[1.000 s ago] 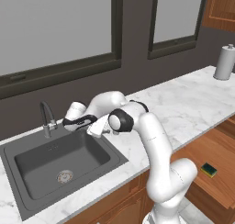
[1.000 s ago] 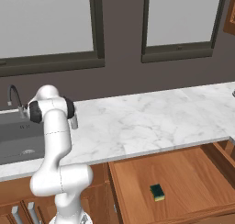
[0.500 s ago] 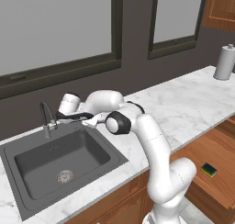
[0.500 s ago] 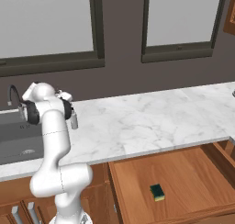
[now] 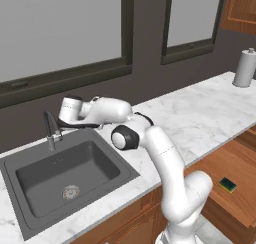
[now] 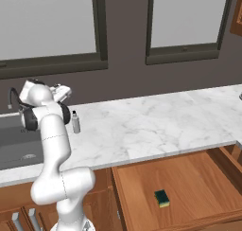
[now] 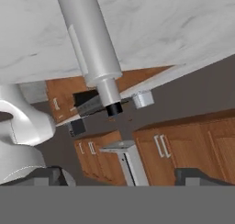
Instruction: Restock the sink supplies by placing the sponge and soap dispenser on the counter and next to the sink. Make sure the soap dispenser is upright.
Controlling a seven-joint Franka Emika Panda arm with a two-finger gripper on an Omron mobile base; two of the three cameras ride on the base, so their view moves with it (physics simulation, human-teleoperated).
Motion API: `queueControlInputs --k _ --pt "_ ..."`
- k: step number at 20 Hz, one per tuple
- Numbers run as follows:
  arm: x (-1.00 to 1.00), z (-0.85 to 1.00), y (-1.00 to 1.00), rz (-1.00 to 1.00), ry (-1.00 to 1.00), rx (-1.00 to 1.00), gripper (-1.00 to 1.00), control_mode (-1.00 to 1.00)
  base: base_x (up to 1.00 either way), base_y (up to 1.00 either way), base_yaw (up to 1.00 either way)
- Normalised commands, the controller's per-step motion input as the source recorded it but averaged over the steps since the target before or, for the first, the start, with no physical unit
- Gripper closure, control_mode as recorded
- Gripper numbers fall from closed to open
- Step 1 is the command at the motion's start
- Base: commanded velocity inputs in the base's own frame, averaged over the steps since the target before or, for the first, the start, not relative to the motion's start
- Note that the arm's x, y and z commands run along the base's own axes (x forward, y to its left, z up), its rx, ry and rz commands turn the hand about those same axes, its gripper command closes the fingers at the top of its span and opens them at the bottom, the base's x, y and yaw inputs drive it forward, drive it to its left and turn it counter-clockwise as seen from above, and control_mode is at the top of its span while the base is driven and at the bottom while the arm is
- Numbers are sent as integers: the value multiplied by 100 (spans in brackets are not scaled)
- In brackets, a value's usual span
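Observation:
The soap dispenser [image 6: 75, 122], a slim grey bottle with a black pump, stands upright on the white marble counter [image 6: 156, 121] just right of the dark sink [image 6: 14, 145]. My gripper [image 6: 63, 92] hovers above and slightly left of it, open and holding nothing. In the rolled hand view the soap dispenser [image 7: 89, 39] hangs from the counter [image 7: 183, 25] well beyond my gripper [image 7: 121, 176], whose fingertips [image 7: 46, 175] stand wide apart. The yellow and green sponge [image 6: 162, 198] lies in the open wooden drawer [image 6: 198, 173] below the counter. From the left, the sponge [image 5: 228, 184] shows at the lower right.
A slim metal faucet [image 5: 50, 130] rises at the back of the sink [image 5: 60, 168], close to my hand. A white paper towel roll [image 5: 245, 68] stands at the counter's far right. Dark window frames line the wall behind.
My hand has lifted and swung left toward the faucet, away from the soap dispenser. The bottle stays upright on the counter.

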Motion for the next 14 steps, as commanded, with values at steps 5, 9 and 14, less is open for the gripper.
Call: queueControlInputs --k 5,9,14 --pt "-6 67 0 0 -1 -5 -100 -100 0 0 0" --pt "-36 34 0 0 -13 -2 -100 -100 0 0 0" --pt "-88 0 -17 -1 -24 0 -100 -100 0 0 0"
